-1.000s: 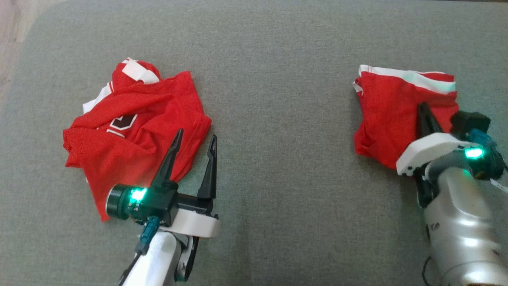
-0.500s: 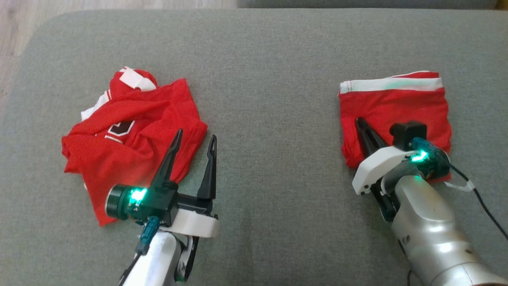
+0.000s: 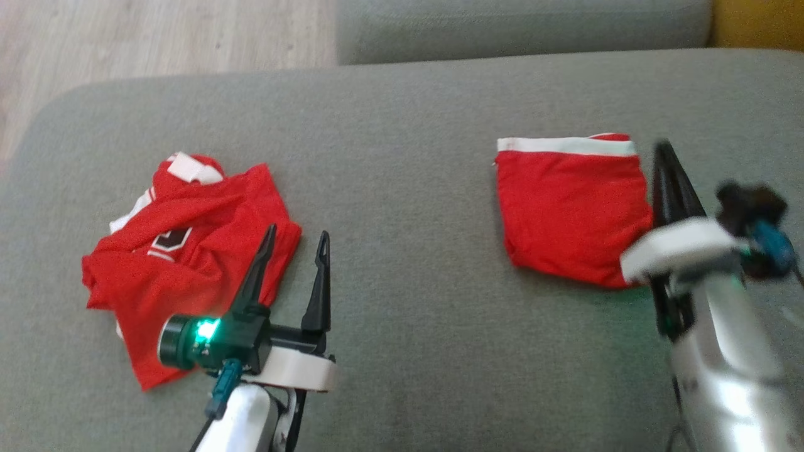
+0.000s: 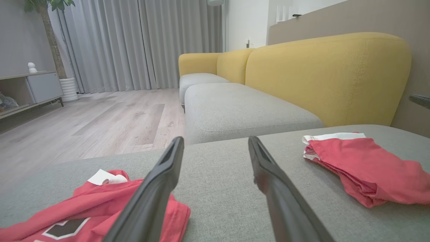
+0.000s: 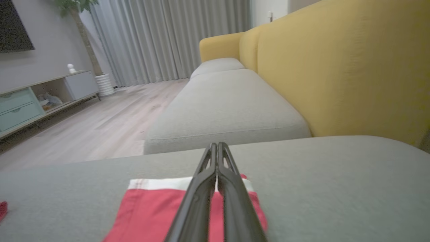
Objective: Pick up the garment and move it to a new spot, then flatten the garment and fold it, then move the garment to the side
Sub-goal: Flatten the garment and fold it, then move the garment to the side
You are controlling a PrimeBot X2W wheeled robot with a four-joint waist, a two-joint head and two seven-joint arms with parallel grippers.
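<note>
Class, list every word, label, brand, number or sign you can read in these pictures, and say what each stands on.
No text can be read anywhere.
Crumpled red shirt: dark patch edged in white, partly folded under, perhaps a number or badge; unreadable.
White tag on that shirt: too small to read.
Folded red garment: plain white band, no writing.

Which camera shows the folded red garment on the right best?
Head view: the folded garment lies almost whole, seen from above. The left wrist view shows it side-on; in the right wrist view the shut right gripper covers its middle.
</note>
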